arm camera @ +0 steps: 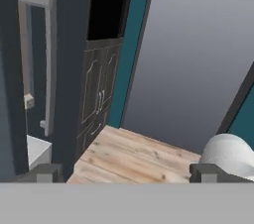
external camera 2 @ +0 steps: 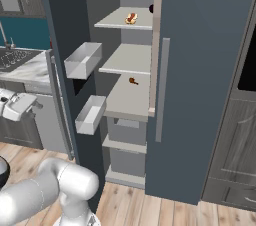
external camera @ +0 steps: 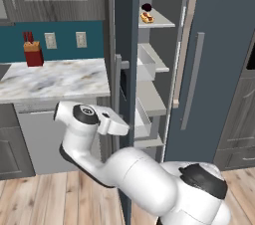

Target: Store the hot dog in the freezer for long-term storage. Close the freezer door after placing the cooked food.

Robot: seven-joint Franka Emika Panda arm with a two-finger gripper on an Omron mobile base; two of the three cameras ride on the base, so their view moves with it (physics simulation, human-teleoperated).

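The hot dog (external camera: 147, 18) (external camera 2: 131, 18), a tiny tan bun with an orange-red sausage, lies on the top shelf of the freezer (external camera: 151, 97) (external camera 2: 128, 58). The freezer door (external camera: 125, 30) (external camera 2: 62, 20) stands wide open, edge-on toward me, its white bins (external camera 2: 83, 60) facing the shelves. My gripper (external camera: 117, 126) (external camera 2: 31, 105) (arm camera: 126, 174) hangs low on the outer side of that door, left of it and well below the hot dog. Its fingertips (arm camera: 45, 172) sit far apart, open, with nothing between them. In the hand view the shut fridge door's grey bar handle (arm camera: 49, 59) runs up the left.
A small dark round item (external camera: 146, 7) sits behind the hot dog, and a small orange-brown item (external camera 2: 133, 81) lies on a lower shelf. The plain fridge door (external camera: 219, 69) (external camera 2: 200, 70) is shut on the right. A marble counter (external camera: 55, 77) with a red holder (external camera: 33, 54) lies left, above wood flooring (arm camera: 134, 156).
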